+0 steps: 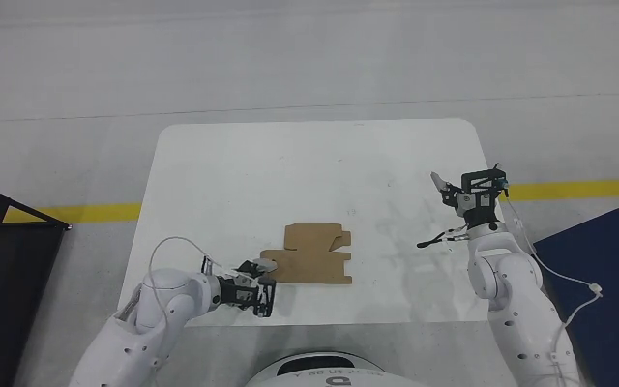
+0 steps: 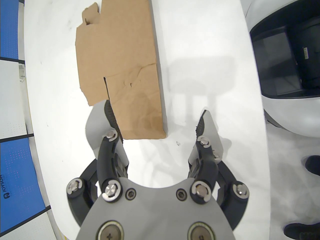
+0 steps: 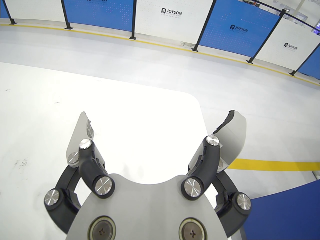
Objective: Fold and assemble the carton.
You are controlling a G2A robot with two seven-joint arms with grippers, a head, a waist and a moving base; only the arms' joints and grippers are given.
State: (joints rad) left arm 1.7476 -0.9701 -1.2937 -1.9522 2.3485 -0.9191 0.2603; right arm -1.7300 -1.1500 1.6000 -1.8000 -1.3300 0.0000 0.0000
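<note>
Logo-printed fence panels (image 3: 172, 8) stand beyond the table (image 1: 387, 174) holding a flat carton (image 1: 314, 259).

Spread left pincer (image 2: 156, 108) faces the flat carton (image 2: 117, 58).

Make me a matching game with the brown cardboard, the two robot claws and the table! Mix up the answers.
1. flat brown cardboard carton
2. left gripper
3. right gripper
4. big rounded table

A. open, by the table's right edge
B. white
C. lying unfolded
D. open, at the carton's corner

Pairs: 1-C, 2-D, 3-A, 4-B
</note>
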